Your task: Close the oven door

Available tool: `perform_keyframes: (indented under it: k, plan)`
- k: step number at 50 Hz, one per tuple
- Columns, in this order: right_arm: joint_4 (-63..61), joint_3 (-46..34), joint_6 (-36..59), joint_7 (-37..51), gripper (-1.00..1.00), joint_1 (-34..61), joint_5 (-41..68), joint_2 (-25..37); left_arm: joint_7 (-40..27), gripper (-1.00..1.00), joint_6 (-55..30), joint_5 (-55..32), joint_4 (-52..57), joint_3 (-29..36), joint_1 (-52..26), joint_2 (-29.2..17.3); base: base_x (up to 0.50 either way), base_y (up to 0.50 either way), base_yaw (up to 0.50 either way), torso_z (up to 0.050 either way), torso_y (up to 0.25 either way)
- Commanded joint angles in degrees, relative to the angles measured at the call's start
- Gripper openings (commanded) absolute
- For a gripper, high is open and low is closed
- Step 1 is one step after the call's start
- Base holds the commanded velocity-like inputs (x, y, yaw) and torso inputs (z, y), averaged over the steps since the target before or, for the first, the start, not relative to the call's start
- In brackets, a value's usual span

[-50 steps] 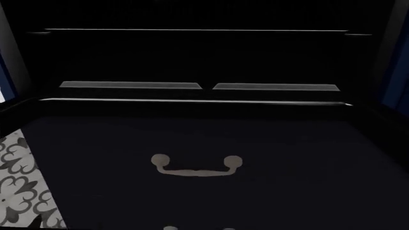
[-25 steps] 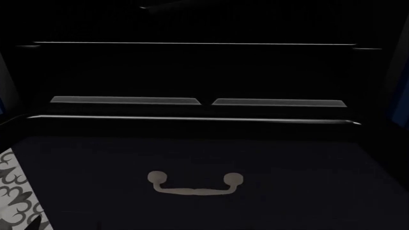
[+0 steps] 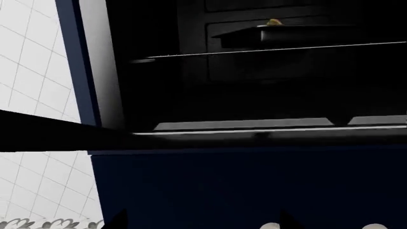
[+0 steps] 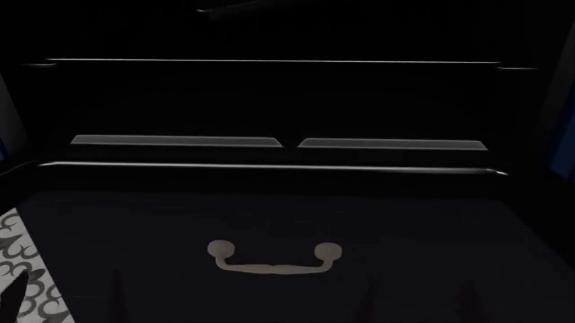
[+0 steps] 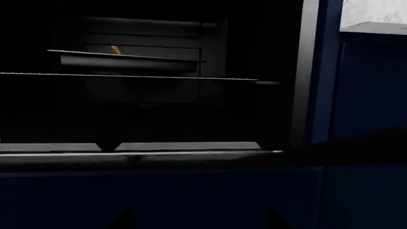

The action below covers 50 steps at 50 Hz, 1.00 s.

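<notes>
The oven door (image 4: 404, 222) lies folded down flat, a wide glossy black panel in front of the dark oven cavity (image 4: 269, 101). From the wrist views I see the door nearly edge-on as a dark band (image 3: 38, 136) (image 5: 356, 148). My left gripper (image 3: 202, 222) is open, with dark fingertips apart over a navy drawer front. My right gripper (image 5: 200, 222) is open too, with nothing between its tips. In the head view both grippers show faintly at the lower edge, the left (image 4: 67, 299) and the right (image 4: 418, 303), below the door's near part.
A wire rack (image 5: 127, 76) inside the oven carries a tray (image 3: 305, 33) holding something orange. A navy drawer (image 3: 222, 186) with a cream curved handle (image 4: 274, 259) sits beneath the door. White tiled wall (image 3: 32, 71) on one side, a navy cabinet (image 5: 372, 95) on the other, patterned floor (image 4: 13, 259).
The head view tilted so the oven sits lower in frame, then held still. Dark fingertips of both grippers have risen into the bottom of the head view.
</notes>
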Motion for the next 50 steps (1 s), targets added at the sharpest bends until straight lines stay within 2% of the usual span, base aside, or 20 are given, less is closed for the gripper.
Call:
perform_keyframes:
  k: [1,7,8,12,13,15,21,24,26,29,32,34,36,39,41,44,46,50]
  plan:
    - [-20.11,2.94,16.81,4.03,1.00,2.35,3.49,4.46,-4.33,1.00,-18.38,-2.01,18.90,-1.76,-4.11,-2.75,0.00,0.00,0.00,0.000,0.000]
    - [-27.36,4.87,23.05,4.90,1.00,5.97,7.58,5.37,-5.90,1.00,-33.07,-8.32,27.61,-4.00,-10.51,-2.04,0.00,0.00,0.00,0.000,0.000]
    - [-28.21,4.63,24.94,5.21,1.00,7.33,7.69,5.71,-5.41,1.00,-37.69,-12.89,28.88,-7.22,-13.79,-0.89,0.00,0.00,0.00,0.000,0.000]
    - [-31.14,6.17,28.25,5.82,1.00,9.49,10.06,6.29,-6.21,1.00,-45.32,-18.44,32.51,-11.67,-19.09,0.40,0.00,0.00,0.00,0.000,0.004]
    - [-32.34,7.03,30.02,6.08,1.00,10.75,11.84,6.27,-5.11,1.00,-48.05,-25.05,32.28,-17.24,-20.71,2.94,0.00,0.00,0.00,0.000,0.000]
    - [-33.35,7.23,32.62,6.50,1.00,12.97,13.30,6.38,-6.28,1.00,-49.51,-24.19,32.35,-16.14,-23.09,2.16,0.00,0.00,0.00,0.000,0.000]
    - [-36.82,8.54,42.86,8.83,1.00,22.57,18.92,6.65,-9.63,1.00,-57.13,-28.02,34.47,-18.32,-29.80,3.17,0.00,0.00,0.00,0.000,0.000]
    - [-37.21,10.05,49.48,10.32,1.00,30.81,23.96,6.27,-11.40,1.00,-63.95,-32.62,34.88,-21.31,-37.24,4.95,0.00,0.00,0.00,0.000,0.000]
    - [-36.08,13.75,54.83,11.84,1.00,36.79,30.06,4.41,-11.27,1.00,-64.94,-33.18,32.00,-21.34,-40.51,5.56,0.00,0.00,0.00,0.000,0.000]
    - [-34.98,15.01,57.47,13.02,1.00,40.83,32.27,4.32,-10.85,1.00,-65.13,-33.73,28.72,-21.46,-43.84,6.40,0.00,0.00,0.00,0.000,0.000]
    - [-32.64,14.53,62.30,14.17,1.00,50.14,34.65,4.42,-11.15,1.00,-67.55,-34.45,24.65,-21.10,-51.24,7.24,0.00,0.00,0.00,0.000,0.000]
    - [-29.78,18.27,63.09,13.98,1.00,54.53,38.53,2.49,-10.40,1.00,-69.36,-36.71,21.69,-23.07,-55.64,8.54,0.00,0.00,0.00,0.000,0.000]
    - [-27.34,16.94,65.48,13.78,1.00,59.55,38.83,3.64,-11.12,1.00,-70.67,-36.96,19.20,-23.67,-59.76,8.98,0.00,0.00,0.00,0.000,0.000]
    - [-24.88,14.33,65.52,12.77,1.00,63.24,37.25,4.68,-11.05,1.00,-69.42,-35.39,16.19,-21.22,-63.44,8.09,0.00,0.00,0.00,0.000,0.000]
    - [-22.10,18.24,66.70,13.25,1.00,65.26,41.22,2.03,-10.71,1.00,-68.80,-34.41,13.73,-19.55,-65.90,7.53,0.00,0.00,0.00,0.000,0.000]
    - [-17.15,13.81,65.40,11.72,1.00,70.00,37.60,2.68,-9.94,1.00,-68.05,-33.31,9.05,-17.87,-70.41,7.14,0.00,0.00,0.00,0.000,0.000]
    - [-11.72,10.25,63.55,9.56,1.00,73.74,34.61,2.84,-7.52,1.00,-64.28,-30.43,5.98,-11.99,-73.48,5.31,0.00,0.00,0.00,0.000,0.000]
    - [-2.81,4.89,60.47,5.80,1.00,80.53,30.28,2.87,-6.40,1.00,-60.19,-27.61,-3.66,-10.73,-77.25,6.70,0.00,0.00,0.00,0.000,0.000]
